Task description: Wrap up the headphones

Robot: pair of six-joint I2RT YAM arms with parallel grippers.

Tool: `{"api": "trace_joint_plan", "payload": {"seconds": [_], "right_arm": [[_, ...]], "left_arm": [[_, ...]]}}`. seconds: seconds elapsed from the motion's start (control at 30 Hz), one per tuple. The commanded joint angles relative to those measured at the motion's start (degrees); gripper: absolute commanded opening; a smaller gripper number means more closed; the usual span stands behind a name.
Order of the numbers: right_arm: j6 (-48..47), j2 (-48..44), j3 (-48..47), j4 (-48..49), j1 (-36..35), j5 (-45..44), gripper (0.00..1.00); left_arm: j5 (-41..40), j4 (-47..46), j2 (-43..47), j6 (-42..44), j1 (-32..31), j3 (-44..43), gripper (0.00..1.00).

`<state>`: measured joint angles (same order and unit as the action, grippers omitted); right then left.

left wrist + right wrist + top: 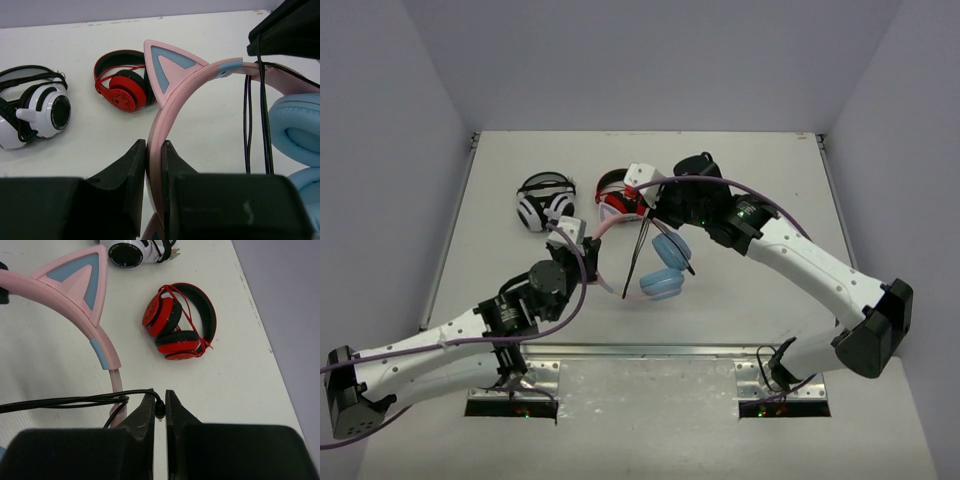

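Pink-banded headphones (159, 129) clamped in left jaws; right jaws pinch their cable (65, 401) (black).

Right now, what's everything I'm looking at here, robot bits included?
cat-ear headphones: one, pink headband with light blue earcups, held near the table's middle
cable: one, thin black, draped over the pink headband
red-and-black headphones: one, lying at the table's far side
black-and-white headphones: one, far side, left of the red pair
table: one, white, under everything
left gripper: one, black, shut on the pink headband
right gripper: one, black, shut on the cable
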<state>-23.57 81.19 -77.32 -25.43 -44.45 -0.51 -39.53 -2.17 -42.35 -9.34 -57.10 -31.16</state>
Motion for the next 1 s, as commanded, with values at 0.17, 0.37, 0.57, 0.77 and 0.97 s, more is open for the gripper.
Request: {"api": "trace_joint_plan", "payload": {"seconds": [0.17, 0.37, 0.57, 0.77, 0.97], "right_arm": [[1.2, -5.7, 5.5, 9.0, 5.5, 6.8, 0.01], [5.0, -8.0, 7.7, 7.6, 8.8, 19.6, 0.10], [6.7, -9.0, 8.4, 4.8, 9.6, 25.3, 0.18], [9.2, -11.7, 10.7, 6.0, 12.5, 25.8, 0.23], [11.7, -13.2, 14.5, 7.6, 17.9, 26.1, 0.29]], "left_arm": [[10.0, 8.4, 5.2, -1.0, -1.6, -10.9, 0.00], [9.8, 14.3, -0.4, 1.2, -1.5, -19.7, 0.00], [13.6, 12.4, -4.1, 4.7, -1.1, -23.2, 0.00], [20.7, 9.1, -7.3, 5.2, 4.0, -24.6, 0.00], [32.0, 6.3, -9.9, 4.3, 14.0, -24.1, 0.00]]}}
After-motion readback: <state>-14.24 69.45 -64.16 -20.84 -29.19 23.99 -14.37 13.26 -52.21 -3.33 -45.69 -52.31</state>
